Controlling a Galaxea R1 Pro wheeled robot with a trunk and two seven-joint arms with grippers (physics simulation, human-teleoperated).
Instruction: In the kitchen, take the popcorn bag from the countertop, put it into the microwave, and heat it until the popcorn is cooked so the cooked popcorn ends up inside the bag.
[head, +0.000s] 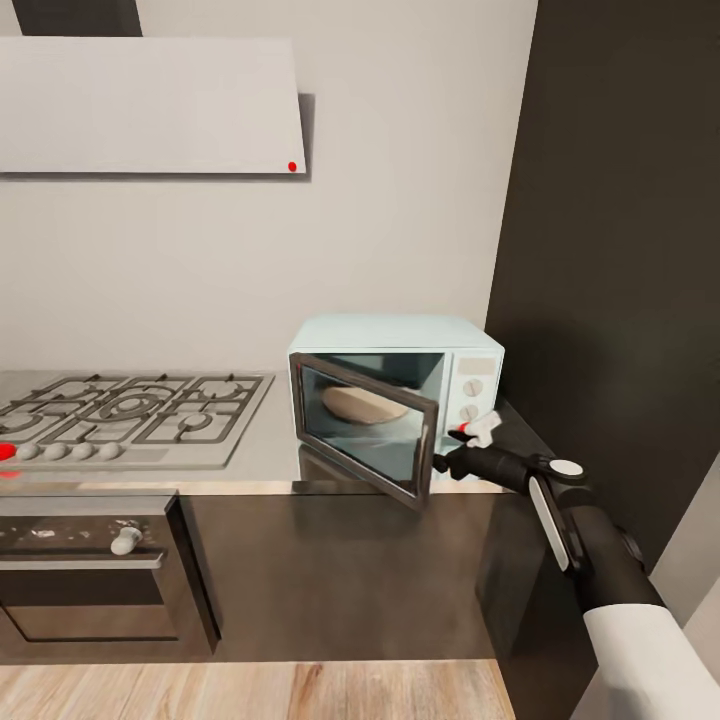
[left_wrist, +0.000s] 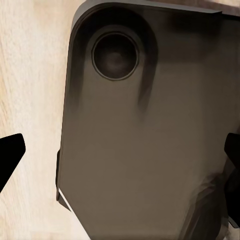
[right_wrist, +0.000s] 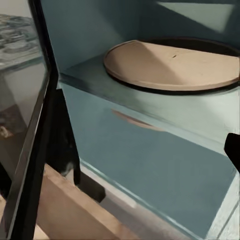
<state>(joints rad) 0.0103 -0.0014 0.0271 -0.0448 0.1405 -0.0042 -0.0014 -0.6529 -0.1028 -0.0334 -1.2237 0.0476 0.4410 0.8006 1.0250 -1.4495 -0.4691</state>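
Note:
The mint-blue microwave (head: 400, 336) stands on the grey countertop (head: 268, 462) against a dark tall cabinet. Its dark glass door (head: 365, 428) hangs partly open toward me. Inside lies a tan round turntable (right_wrist: 170, 65) with nothing on it. My right gripper (head: 458, 446) is open at the door's free edge, below the two knobs, and one dark fingertip (right_wrist: 233, 150) shows in the right wrist view. My left gripper (left_wrist: 120, 160) is open, its dark fingertips far apart over the robot's dark base. The popcorn bag and the popcorn are out of view.
A grey gas hob (head: 130, 410) lies left of the microwave under a flat grey hood (head: 150, 105). A dark built-in oven (head: 90, 570) sits below it. The tall dark cabinet (head: 620, 250) walls in the right side. Wood floor (head: 250, 690) runs along the cabinet fronts.

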